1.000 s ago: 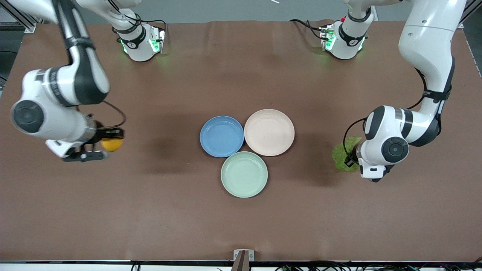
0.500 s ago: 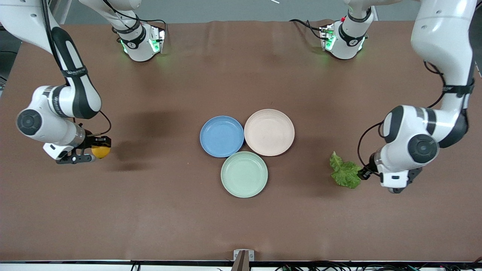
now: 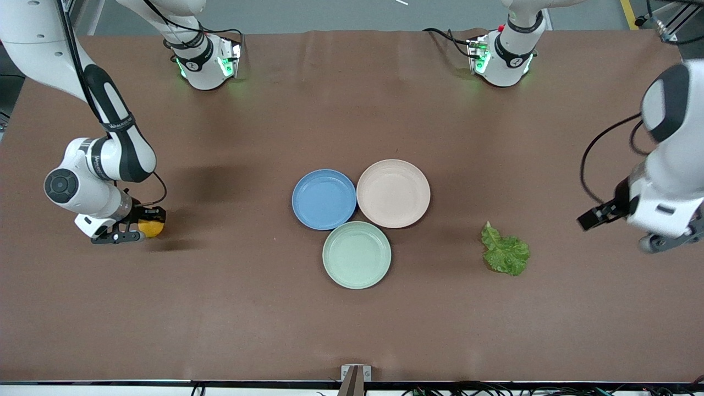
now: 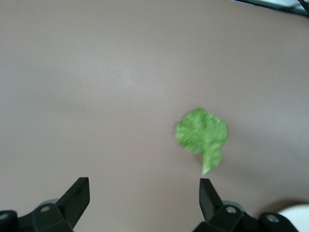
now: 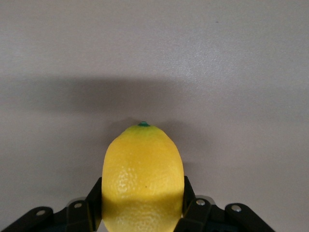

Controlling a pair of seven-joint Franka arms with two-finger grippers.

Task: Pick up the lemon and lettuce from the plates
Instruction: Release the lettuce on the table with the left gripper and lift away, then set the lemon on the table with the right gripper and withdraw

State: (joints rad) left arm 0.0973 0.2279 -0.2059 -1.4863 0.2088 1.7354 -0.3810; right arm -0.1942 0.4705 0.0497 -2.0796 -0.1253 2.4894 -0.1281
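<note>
Right claw (image 3: 144, 228): I see it low at the right arm's end of the brown counter (image 3: 352, 330), clamped on the small oval yellow lemon (image 3: 150, 227); in the right wrist view the fruit (image 5: 143, 179) sits between the black fingers (image 5: 190, 212), its green-tipped end pointing away from the claw.
Lemon height: I cannot tell whether it touches the counter or hangs just above it.
Left claw (image 4: 144, 200): I have it up over the left arm's end of the counter, its fingers (image 4: 77, 195) spread wide apart and holding nothing.
Crinkled bright green lettuce leaf (image 3: 505, 253): lies flat on the bare counter, well apart from the left claw and toward the plates from it; the left wrist view shows it (image 4: 203, 135) ahead of the spread fingers.
Round shallow blue plate (image 3: 324, 198): mid-counter, well apart from both claws.
Round beige plate (image 3: 393, 193): just beside the blue one.
Pale mint-green plate (image 3: 356, 254): against the other two, nearer the front camera.
</note>
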